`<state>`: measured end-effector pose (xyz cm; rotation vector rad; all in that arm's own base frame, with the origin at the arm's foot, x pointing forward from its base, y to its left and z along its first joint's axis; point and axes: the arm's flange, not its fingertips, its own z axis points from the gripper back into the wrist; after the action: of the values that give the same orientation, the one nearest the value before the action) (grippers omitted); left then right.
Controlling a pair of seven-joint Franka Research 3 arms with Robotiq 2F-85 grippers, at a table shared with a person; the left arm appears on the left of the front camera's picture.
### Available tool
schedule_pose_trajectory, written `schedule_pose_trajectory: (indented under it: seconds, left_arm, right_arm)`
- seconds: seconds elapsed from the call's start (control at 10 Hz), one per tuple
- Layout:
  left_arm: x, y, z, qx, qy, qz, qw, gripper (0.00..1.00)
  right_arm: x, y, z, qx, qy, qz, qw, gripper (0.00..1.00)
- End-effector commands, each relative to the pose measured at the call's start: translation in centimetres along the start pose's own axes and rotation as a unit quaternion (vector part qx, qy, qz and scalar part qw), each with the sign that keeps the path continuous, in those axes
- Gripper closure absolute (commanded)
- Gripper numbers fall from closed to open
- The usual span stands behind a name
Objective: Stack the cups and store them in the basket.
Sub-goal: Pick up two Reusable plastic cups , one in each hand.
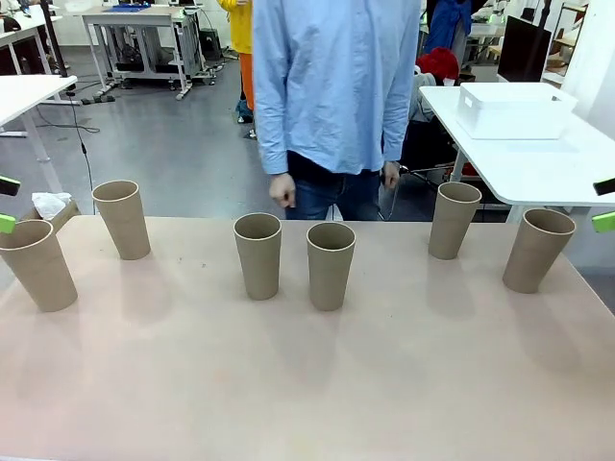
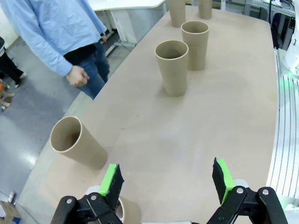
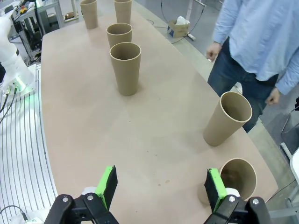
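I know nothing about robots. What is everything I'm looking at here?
paper cups: six, kraft brown, upright and apart, in a loose row across the table.
table: one, pale pinkish beige, in the foreground.
basket: one, white, on the side table.
side table: one, white, far right.
person: one, light blue shirt, standing at the far edge.
robot's left hand: black, green pads, open, over the left end.
robot's right hand: black, green pads, open, over the right end.
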<state>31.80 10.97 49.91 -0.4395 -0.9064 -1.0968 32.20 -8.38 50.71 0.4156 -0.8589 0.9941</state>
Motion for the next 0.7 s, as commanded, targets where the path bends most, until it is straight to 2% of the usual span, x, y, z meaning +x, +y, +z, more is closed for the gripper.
schedule_pose_trajectory:
  seconds: [0.0, 0.6]
  left_arm:
    - [0.06, 0.25, 0.01, -0.001, -0.012, -0.01, 1.0, 0.0]
    - [0.06, 0.25, 0.01, -0.001, -0.012, -0.01, 1.0, 0.0]
  right_arm:
    - [-0.11, -0.31, -0.02, 0.002, -0.013, 0.01, 1.0, 0.0]
    - [-0.11, -0.31, -0.02, 0.002, -0.013, 0.01, 1.0, 0.0]
